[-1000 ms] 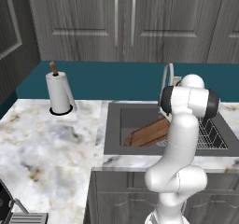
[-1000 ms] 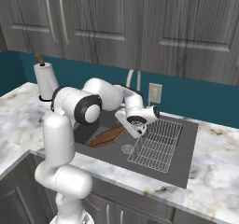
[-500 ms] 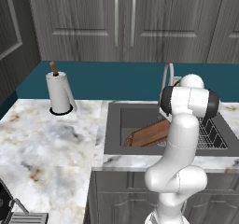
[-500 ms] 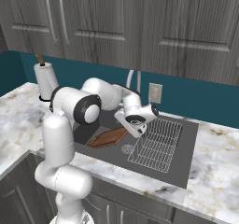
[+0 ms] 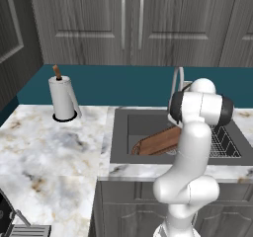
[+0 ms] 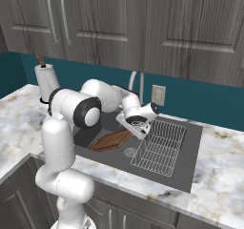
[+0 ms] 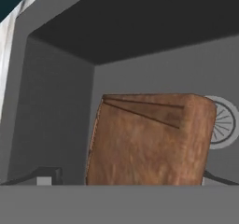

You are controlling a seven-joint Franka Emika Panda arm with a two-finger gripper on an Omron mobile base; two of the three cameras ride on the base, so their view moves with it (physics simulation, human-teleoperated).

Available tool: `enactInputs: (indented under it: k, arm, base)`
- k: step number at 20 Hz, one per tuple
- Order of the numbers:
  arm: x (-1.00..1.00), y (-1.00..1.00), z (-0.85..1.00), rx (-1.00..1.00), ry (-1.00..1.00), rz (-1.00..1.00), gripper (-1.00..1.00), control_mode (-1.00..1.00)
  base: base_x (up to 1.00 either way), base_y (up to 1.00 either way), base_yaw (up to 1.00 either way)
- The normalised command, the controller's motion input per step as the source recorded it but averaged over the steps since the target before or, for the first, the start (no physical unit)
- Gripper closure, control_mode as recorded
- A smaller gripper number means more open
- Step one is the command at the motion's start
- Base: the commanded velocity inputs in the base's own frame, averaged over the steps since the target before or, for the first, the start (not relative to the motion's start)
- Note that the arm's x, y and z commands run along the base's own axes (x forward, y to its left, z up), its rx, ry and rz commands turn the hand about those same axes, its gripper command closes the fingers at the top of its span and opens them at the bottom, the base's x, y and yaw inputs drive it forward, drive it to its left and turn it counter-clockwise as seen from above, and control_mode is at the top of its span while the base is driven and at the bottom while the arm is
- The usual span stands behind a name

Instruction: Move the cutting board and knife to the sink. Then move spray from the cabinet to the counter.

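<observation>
Almost nothing shifts since a second ago: my gripper (image 6: pixel 143 128) hangs over the sink (image 6: pixel 188 171) with its jaws spread wide, a touch wider than before, holding nothing. I see the cutting board (image 5: pixel 158 141) lying tilted inside the basin (released, I judge), near the drain (image 7: pixel 219 121). The knife and spray, I reckon, are next.

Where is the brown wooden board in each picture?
Left base view: the cutting board lies inside the sink, low and just right of middle, partly behind the arm.
Right base view: the board is in the basin's left part, left of the wire rack.
Hand view: it sits in the lower middle.
Shared landmark: the round drain beside the board.
</observation>
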Motion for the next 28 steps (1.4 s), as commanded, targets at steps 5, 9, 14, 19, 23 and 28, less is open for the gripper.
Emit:
enactInputs:
  k: [5,9,14,19,23,28]
  arm:
    - [0.0,-0.02,0.17,-0.11,0.05,0.0,-1.0,-1.0]
    - [0.0,0.0,0.17,-0.11,0.07,0.0,-1.0,-1.0]
    - [-0.05,-0.01,0.06,-0.13,0.07,-0.02,-1.0,-1.0]
    - [-0.03,-0.13,0.04,-0.15,0.08,-0.05,-1.0,-1.0]
    - [0.0,-0.16,0.02,-0.13,0.1,-0.06,-1.0,-1.0]
    - [-0.04,-0.12,0.04,-0.11,0.06,-0.06,-1.0,-1.0]
  base:
    - [0.0,0.0,0.0]
    - [0.0,0.0,0.0]
    - [0.0,0.0,0.0]
    - [0.0,0.0,0.0]
    - [0.0,0.0,0.0]
    - [0.0,0.0,0.0]
